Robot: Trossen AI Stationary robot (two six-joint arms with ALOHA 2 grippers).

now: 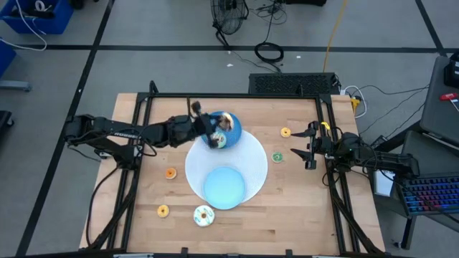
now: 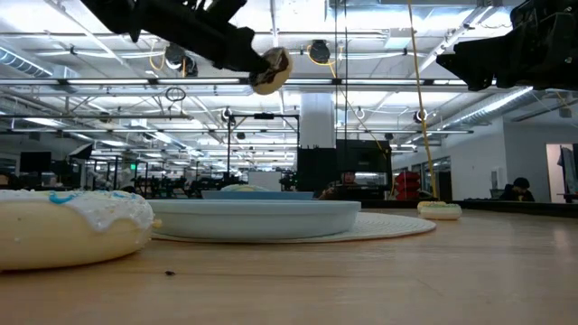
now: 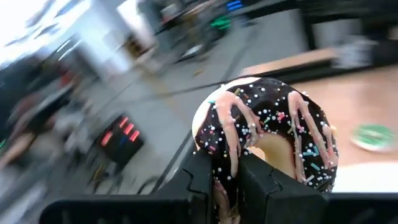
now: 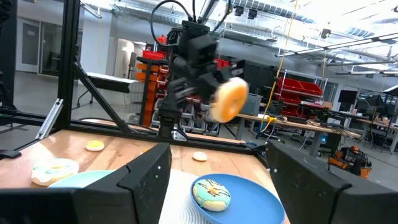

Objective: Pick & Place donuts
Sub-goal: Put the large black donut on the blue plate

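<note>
My left gripper (image 3: 229, 177) is shut on the chocolate-sprinkled donut (image 3: 267, 134) and holds it in the air (image 2: 269, 70) above the far blue plate (image 1: 231, 126). A teal donut (image 4: 211, 193) lies flat on that plate. The white-frosted donut (image 1: 204, 215) rests on the table near the near edge. Tiny rings lie flat on the wood: orange (image 1: 171, 173), yellow (image 1: 163, 211), orange (image 1: 285, 132) and green (image 1: 277, 156). My right gripper (image 1: 310, 149) waits open at the table's right side. My left gripper pinches one side of the chocolate donut's ring (image 3: 225, 163) between its two fingers. The fingers (image 3: 198, 182) come from the table's left. The donut is lifted clear of the table and stands on edge beyond the fingertips, with its hole showing.
A white round mat (image 1: 254, 161) lies mid-table. It carries the far blue plate and a second blue plate (image 1: 226, 188) toward the near edge. A black frame (image 1: 237, 95) borders the table. Bare wood shows to the left and right of the mat.
</note>
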